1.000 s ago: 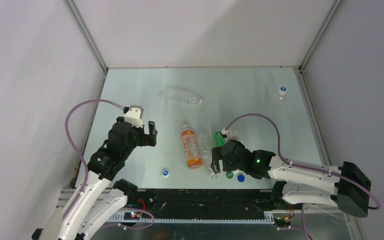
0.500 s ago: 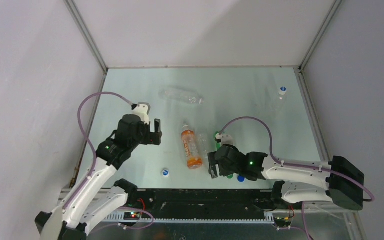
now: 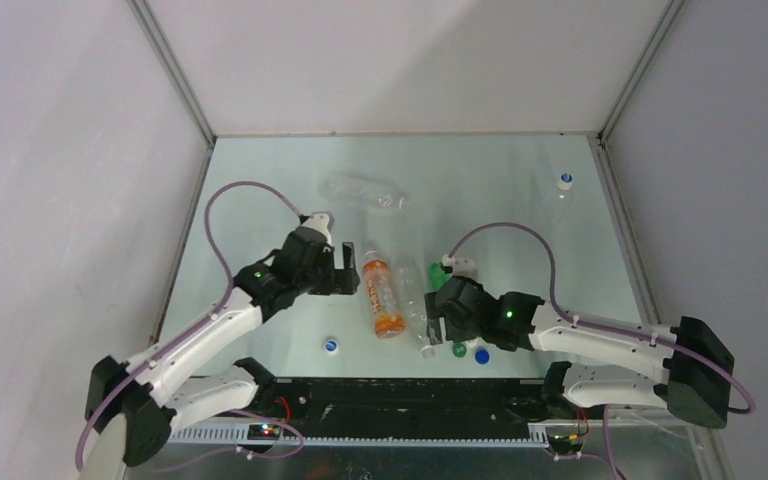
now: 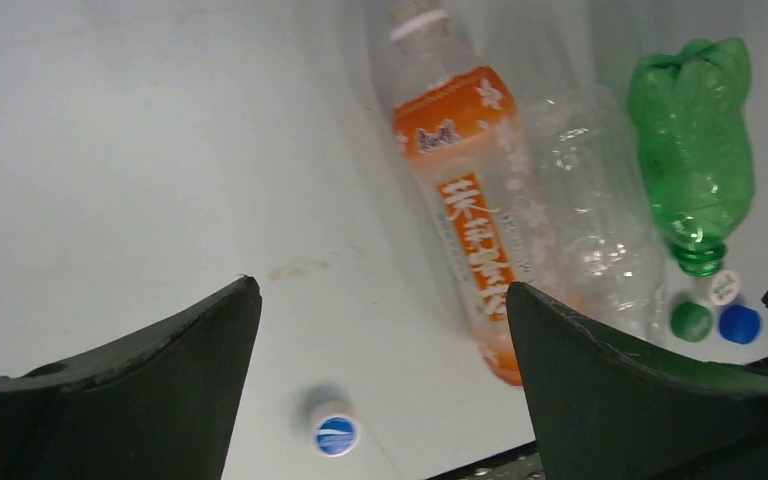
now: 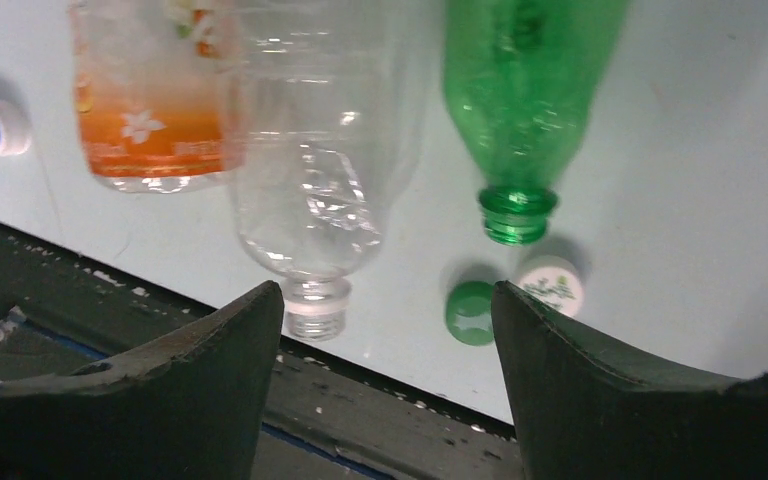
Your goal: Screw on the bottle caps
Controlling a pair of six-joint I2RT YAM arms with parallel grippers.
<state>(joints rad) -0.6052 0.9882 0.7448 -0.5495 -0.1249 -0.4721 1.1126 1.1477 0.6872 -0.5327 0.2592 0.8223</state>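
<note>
An orange labelled bottle (image 3: 383,296), a clear bottle (image 3: 412,300) and a green bottle (image 3: 439,277) lie side by side, all uncapped. My left gripper (image 3: 345,276) is open just left of the orange bottle (image 4: 465,200), above the table. My right gripper (image 3: 438,326) is open above the necks of the clear bottle (image 5: 305,180) and the green bottle (image 5: 520,90). A green cap (image 5: 471,312) and a white cap (image 5: 550,284) lie by the green bottle's mouth. A blue cap (image 3: 481,355) lies beside them. A blue-and-white cap (image 4: 335,434) lies between my left fingers' line of sight.
Another clear bottle (image 3: 364,192) lies at the back middle. A capped clear bottle (image 3: 563,190) stands at the back right. The table's black front edge (image 5: 260,400) is just below the bottle necks. Grey walls close in both sides.
My left arm has swung right and forward, from the left side of the table to beside the orange bottle. My right gripper has shifted slightly over the bottle necks.
</note>
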